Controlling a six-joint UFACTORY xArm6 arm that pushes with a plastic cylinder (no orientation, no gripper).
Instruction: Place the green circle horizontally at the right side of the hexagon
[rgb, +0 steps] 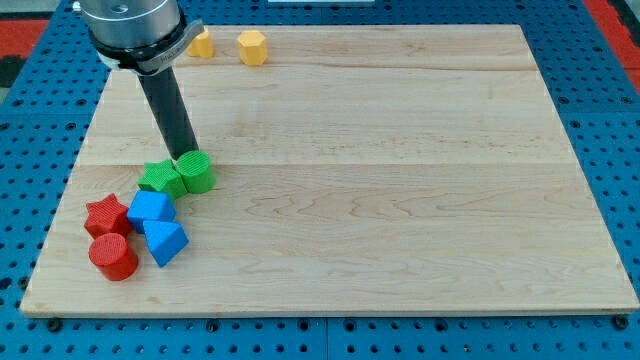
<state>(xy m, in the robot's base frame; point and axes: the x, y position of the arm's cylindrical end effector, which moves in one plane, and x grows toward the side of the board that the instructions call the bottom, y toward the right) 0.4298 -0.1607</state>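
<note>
My tip (187, 155) touches green circle (197, 172)

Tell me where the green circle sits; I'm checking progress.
The green circle sits at the board's left, touching a green block on its left, with my tip just above it.

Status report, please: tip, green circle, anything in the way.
My tip at green circle's top-left edge. Yellow hexagon far off at view's top. Green block alongside; path clear.
</note>
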